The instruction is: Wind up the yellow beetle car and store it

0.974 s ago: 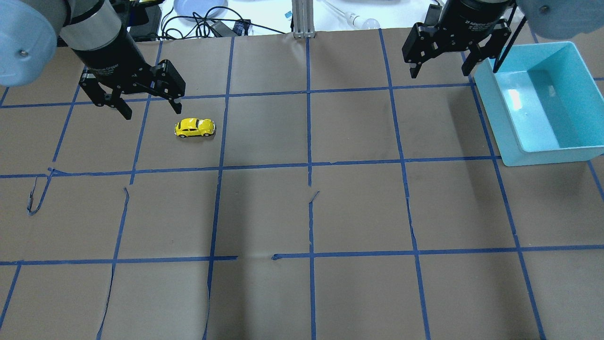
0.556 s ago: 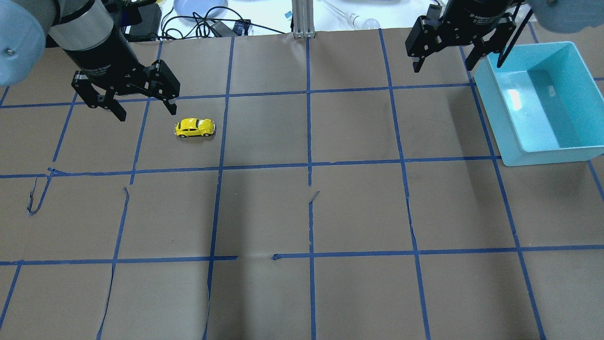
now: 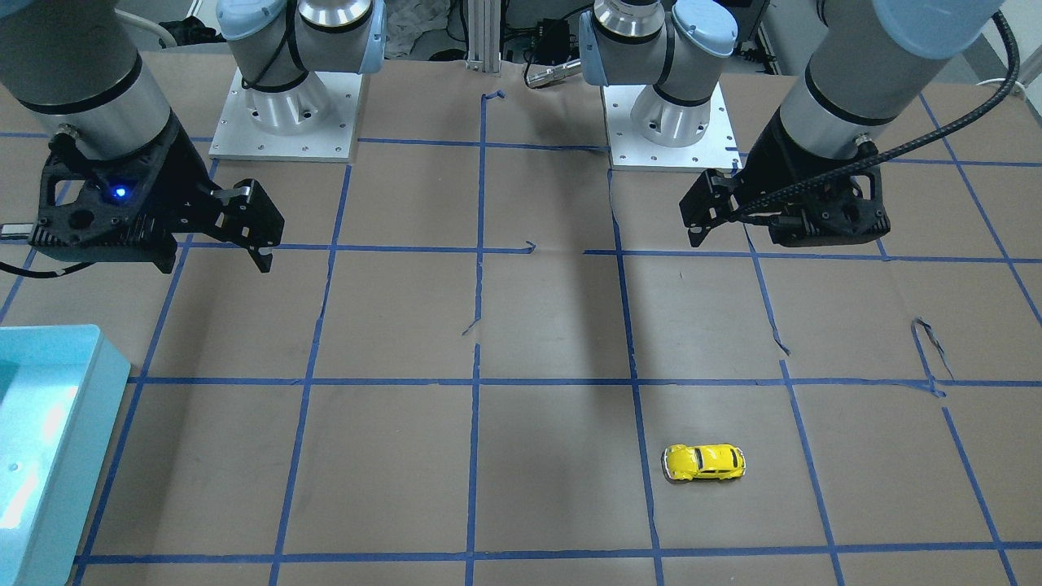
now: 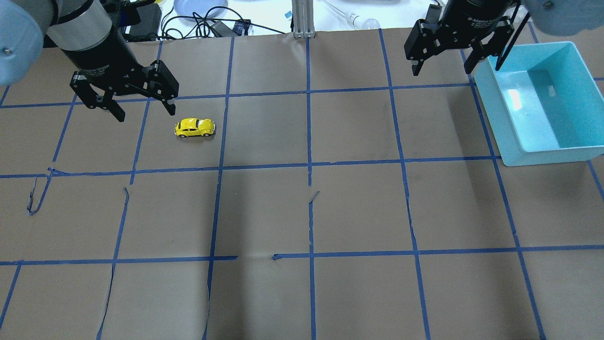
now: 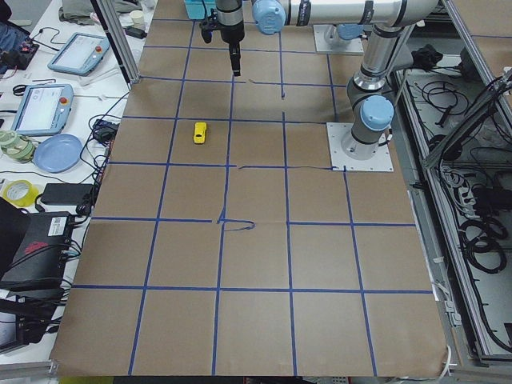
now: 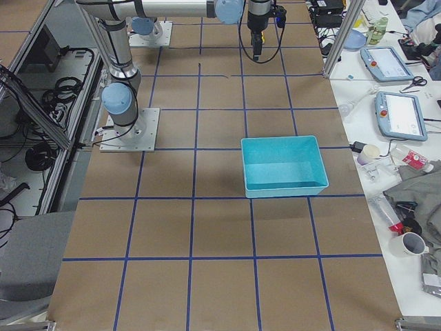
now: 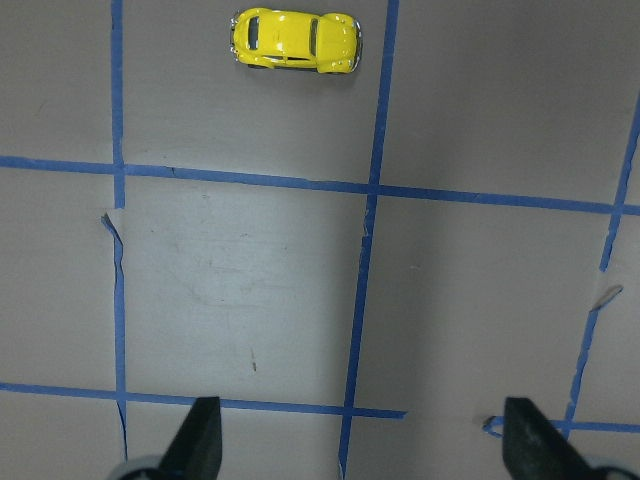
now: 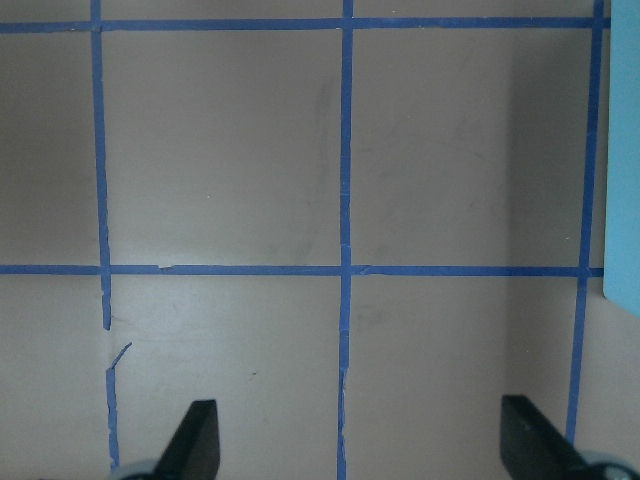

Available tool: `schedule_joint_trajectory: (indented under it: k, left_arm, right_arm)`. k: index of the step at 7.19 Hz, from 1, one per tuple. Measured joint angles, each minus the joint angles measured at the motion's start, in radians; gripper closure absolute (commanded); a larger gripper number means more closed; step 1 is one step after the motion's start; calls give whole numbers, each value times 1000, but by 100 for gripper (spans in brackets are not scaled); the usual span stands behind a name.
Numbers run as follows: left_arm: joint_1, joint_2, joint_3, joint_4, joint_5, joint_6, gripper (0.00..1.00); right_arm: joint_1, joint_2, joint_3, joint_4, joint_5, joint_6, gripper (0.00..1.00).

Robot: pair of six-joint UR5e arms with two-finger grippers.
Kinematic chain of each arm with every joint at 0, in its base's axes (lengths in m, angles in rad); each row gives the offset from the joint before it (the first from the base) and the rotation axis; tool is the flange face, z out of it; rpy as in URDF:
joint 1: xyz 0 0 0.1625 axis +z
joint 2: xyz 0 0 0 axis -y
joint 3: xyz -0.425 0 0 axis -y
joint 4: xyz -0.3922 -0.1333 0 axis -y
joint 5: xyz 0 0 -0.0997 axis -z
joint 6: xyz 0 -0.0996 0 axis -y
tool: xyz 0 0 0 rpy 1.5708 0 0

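Observation:
The yellow beetle car [image 4: 195, 127] stands on its wheels on the brown paper, left of the table's middle; it also shows in the front view [image 3: 704, 462], the left side view [image 5: 200, 132] and at the top of the left wrist view [image 7: 295, 40]. My left gripper [image 4: 145, 112] is open and empty, hanging above the table just left of the car and clear of it. My right gripper [image 4: 442, 71] is open and empty, high over the far right, beside the teal bin [image 4: 580, 153]. The bin holds nothing.
Blue tape lines grid the paper, torn in places. Cables, a blue plate [image 4: 198, 7] and an aluminium post [image 4: 302, 19] lie beyond the far edge. The two arm bases [image 3: 281, 114] stand at the robot side. The bin's edge shows in the right wrist view [image 8: 625, 150].
My left gripper has drifted a little left and toward the robot side, away from the car. My right gripper has stayed in place. Both stay open; the car has not moved.

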Motion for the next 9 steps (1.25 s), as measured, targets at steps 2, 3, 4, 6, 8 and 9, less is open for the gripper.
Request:
schedule_joint_trajectory:
  k: [2, 3, 4, 6, 8, 9]
  left_arm:
    - [1, 1, 0, -1, 2, 0, 0]
    - [1, 1, 0, -2, 5, 0, 0]
    - [2, 1, 0, -1, 7, 0, 0]
    - [3, 2, 0, -2, 7, 0, 0]
    - [4, 2, 0, 0, 11, 0, 0]
    - [4, 2, 0, -1, 12, 0, 0]
  right_arm:
    - [0, 0, 2, -2, -9, -10, 0]
    - [0, -1, 2, -4, -26, -12, 0]
    - [1, -2, 2, -14, -42, -12, 0]
    - [2, -1, 3, -40, -40, -10, 0]
    - [3, -1, 3, -44, -37, -4, 0]
    - [3, -2, 0, -45, -33, 0, 0]
